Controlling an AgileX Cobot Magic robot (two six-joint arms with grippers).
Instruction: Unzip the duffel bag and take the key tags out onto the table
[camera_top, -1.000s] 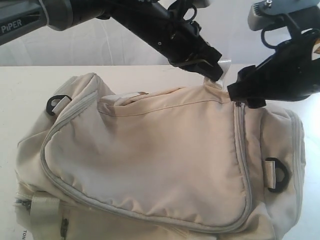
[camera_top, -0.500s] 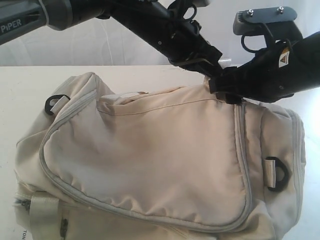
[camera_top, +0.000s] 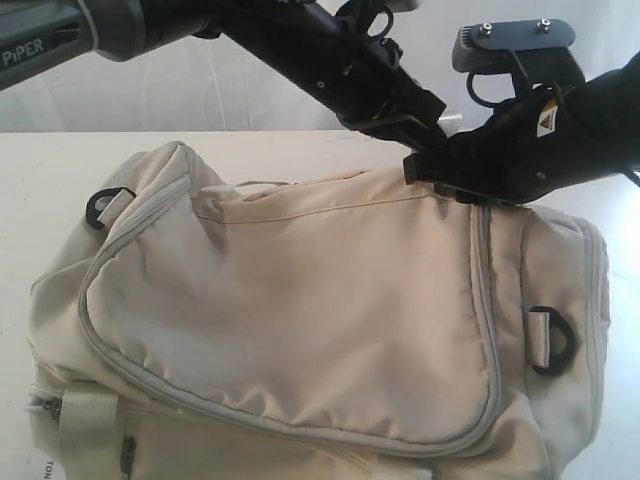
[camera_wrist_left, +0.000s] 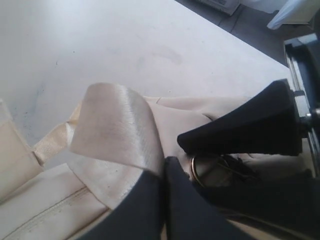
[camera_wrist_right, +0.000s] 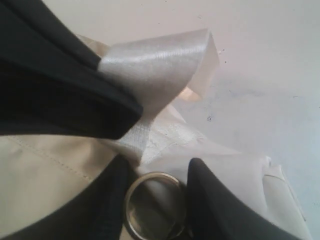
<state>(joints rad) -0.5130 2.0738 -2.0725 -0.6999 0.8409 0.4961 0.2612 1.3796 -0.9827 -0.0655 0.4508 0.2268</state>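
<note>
Evidently the left gripper (camera_wrist_left: 164, 172) is clamped on the webbing strap (camera_wrist_left: 115, 130), likely to hold the duffel bag (camera_top: 300, 300) taut for unzipping. The bag's strap side faces the far edge of the table (camera_top: 40, 170). The right gripper (camera_wrist_right: 159, 165) has its fingers flanking the zip-pull ring (camera_wrist_right: 155, 175); whether they pinch it I cannot tell. The zip looks closed and the key tags are unseen, presumably inside.

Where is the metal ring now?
In the right wrist view, the metal ring sits between the right gripper fingers, on the duffel bag beside the strap loop.
</note>
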